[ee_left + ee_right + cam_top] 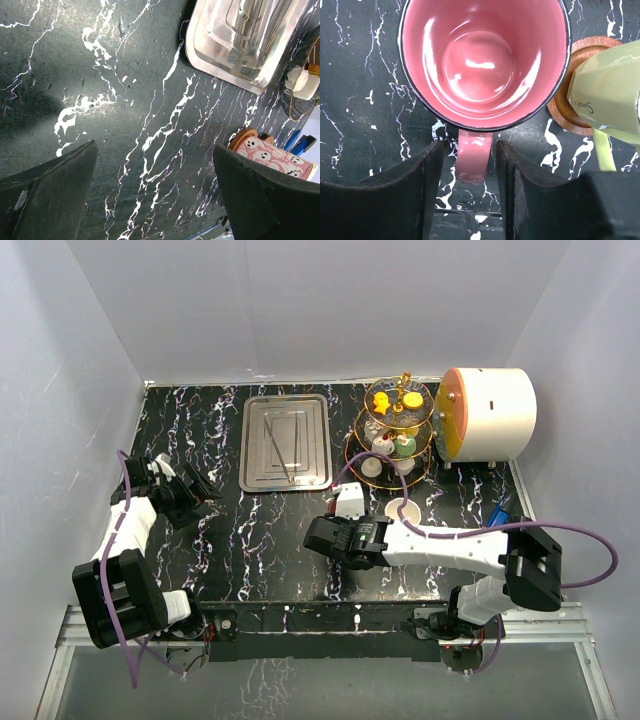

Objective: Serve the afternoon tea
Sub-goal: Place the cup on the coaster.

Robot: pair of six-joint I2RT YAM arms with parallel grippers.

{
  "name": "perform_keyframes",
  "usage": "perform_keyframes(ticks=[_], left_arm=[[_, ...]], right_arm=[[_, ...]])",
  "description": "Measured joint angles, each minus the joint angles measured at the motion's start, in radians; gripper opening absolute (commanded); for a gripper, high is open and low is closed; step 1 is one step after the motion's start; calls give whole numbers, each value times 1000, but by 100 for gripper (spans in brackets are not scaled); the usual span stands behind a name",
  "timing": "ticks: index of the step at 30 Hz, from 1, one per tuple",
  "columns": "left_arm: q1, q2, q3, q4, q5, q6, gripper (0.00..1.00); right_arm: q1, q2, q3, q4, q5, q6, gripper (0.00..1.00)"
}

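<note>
Black left pincer (155, 195): fingers spread wide, holding nothing, hanging over bare table (240, 550) well to the left of the tea things.
Right pincer (469, 167): narrow, one finger on each side of the handle (474, 150). A sliver of table shows between one finger and the handle, so I'd say it isn't squeezing.
Maroon cup (482, 60): upright and empty, glossy pink inside, right of the table's middle, just in front of the stand.
How it handles: glazed pottery by the look of it, so stiff, slick, fairly weighty and easy to chip. The handle is the place to hold it, pinched close to the cup wall. Hung from there it will likely want to tip, so keep the lift level.
Cream cup (607, 90): just beside the maroon one, sitting on a brown saucer (564, 112).
Stand (395, 435): three glass tiers in a gold frame behind the cups, with cakes (410, 397) already on it, yellow on top, white and green lower.
Far row: steel tray (286, 440) to the stand's left, white drum (495, 412) to its right.
</note>
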Motion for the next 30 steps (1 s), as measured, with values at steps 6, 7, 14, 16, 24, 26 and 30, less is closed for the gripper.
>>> perform_keyframes(ticks=[6,7,14,16,24,26,30], left_arm=[[-3,0,0,0,0,0,99],[-4,0,0,0,0,0,99],[-5,-6,0,0,0,1,99],[-5,-13,0,0,0,2,99],[-7,-68,0,0,-10,3,99],[-12,-85,0,0,-16,3,99],[-26,-121,0,0,-36,3,99]], right_arm=[[0,-56,0,4,1,-11,57],[0,-74,0,5,3,-13,59],[0,-216,-4,18,62,-43,73],[0,-255,-8,34,90,-56,75],[-5,-338,-9,111,241,-151,82],[-11,-339,-9,130,274,-183,84],[-51,-339,-8,181,304,-266,85]])
